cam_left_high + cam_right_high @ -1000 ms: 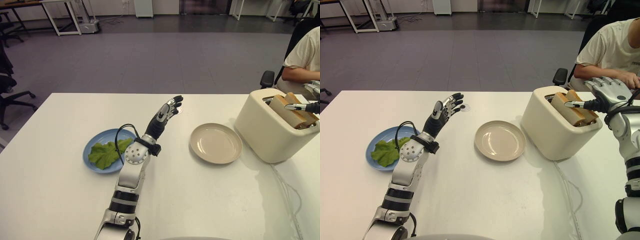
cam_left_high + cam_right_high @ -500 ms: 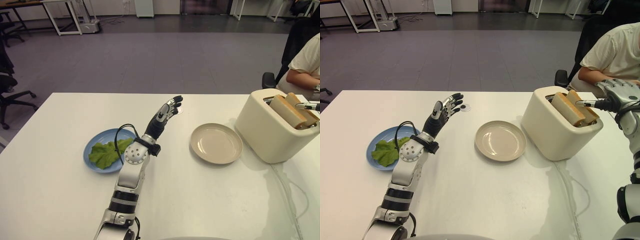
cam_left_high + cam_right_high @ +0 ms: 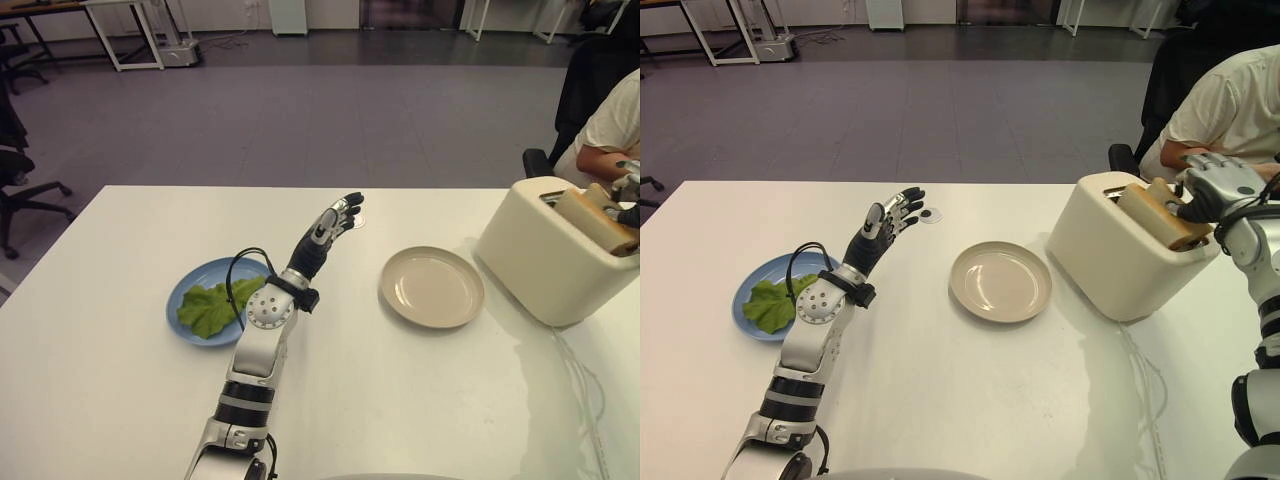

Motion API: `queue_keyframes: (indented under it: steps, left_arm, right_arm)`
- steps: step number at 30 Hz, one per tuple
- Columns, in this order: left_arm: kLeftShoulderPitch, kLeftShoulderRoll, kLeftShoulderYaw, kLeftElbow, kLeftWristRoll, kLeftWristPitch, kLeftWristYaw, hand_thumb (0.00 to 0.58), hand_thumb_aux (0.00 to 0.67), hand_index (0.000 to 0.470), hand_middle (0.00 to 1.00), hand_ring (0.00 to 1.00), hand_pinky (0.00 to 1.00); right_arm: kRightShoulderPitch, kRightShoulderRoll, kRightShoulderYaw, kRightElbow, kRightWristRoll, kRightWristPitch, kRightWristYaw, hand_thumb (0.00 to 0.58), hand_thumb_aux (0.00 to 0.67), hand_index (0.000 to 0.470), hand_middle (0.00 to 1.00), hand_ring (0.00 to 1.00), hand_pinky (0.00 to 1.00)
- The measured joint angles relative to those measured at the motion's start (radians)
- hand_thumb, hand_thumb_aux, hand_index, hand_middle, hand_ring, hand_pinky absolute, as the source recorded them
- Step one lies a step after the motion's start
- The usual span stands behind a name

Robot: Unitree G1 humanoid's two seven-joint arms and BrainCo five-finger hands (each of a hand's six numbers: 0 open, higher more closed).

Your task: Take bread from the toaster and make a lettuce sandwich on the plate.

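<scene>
1. The white table [image 3: 970, 400] carries, from the robot's left to its right, a blue plate [image 3: 740, 300], a beige plate [image 3: 1000, 281] and a cream toaster [image 3: 1120, 260].
2. A leaf of lettuce [image 3: 770, 305] lies flat in the blue plate, filling most of its middle.
3. The beige plate sits bare between the blue plate and the toaster, near the toaster but not touching it.
4. The toaster stands at the table's right side, its slots facing up. A bread slice [image 3: 1148, 205] sticks out of the top, tilted towards the robot's right, with its browner crust at the lower right end.
5. The right hand [image 3: 1208, 188] is at the toaster's right end, on top of the bread. Its thumb is between two slices and it appears to be closing on the rear one, though the contact is partly hidden by the hand itself. A second slice stands behind the first.
6. The left hand [image 3: 888, 218] is raised above the table between the two plates, wrist near the blue plate's rim. Its fingers are stretched out and spread, pointing away from the robot, and it holds nothing.
7. A small round disc [image 3: 930, 214] lies on the table just beyond the left hand's fingertips.
8. A thin pale cable [image 3: 1145, 375] runs from the toaster's base along the table towards the robot.
</scene>
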Motion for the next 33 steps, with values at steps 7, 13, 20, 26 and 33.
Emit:
queue_keyframes:
  steps: [7,13,20,26,33]
  left_arm:
    - [0.001,0.003,0.000,0.002,0.001,-0.008,0.004,0.000,0.000,0.000,0.00,0.00,0.00]
    - [0.006,0.007,0.000,0.002,0.001,-0.012,0.005,0.000,0.000,0.000,0.00,0.00,0.00]
    - [0.006,0.007,-0.001,0.006,0.002,-0.016,0.007,0.000,0.000,0.000,0.00,0.00,0.00]
    - [0.006,0.006,-0.002,0.006,0.002,-0.018,0.019,0.000,0.000,0.000,0.00,0.00,0.00]
    - [0.008,0.006,-0.001,0.004,0.002,-0.017,0.026,0.000,0.000,0.000,0.00,0.00,0.00]
  right_arm:
    - [0.039,0.027,-0.018,-0.036,0.054,0.018,0.030,0.580,0.670,0.470,0.00,0.00,0.00]
    - [0.042,0.027,-0.025,-0.042,0.054,0.031,0.021,0.580,0.670,0.470,0.00,0.00,0.00]
    - [-0.069,0.008,-0.061,-0.031,0.053,0.039,-0.004,0.580,0.670,0.470,0.00,0.00,0.00]
    - [-0.194,-0.028,-0.084,-0.124,0.034,0.016,-0.040,0.580,0.670,0.470,0.00,0.00,0.00]
    - [-0.150,0.137,-0.119,-0.450,0.253,-0.002,0.147,0.580,0.670,0.470,0.00,0.00,0.00]
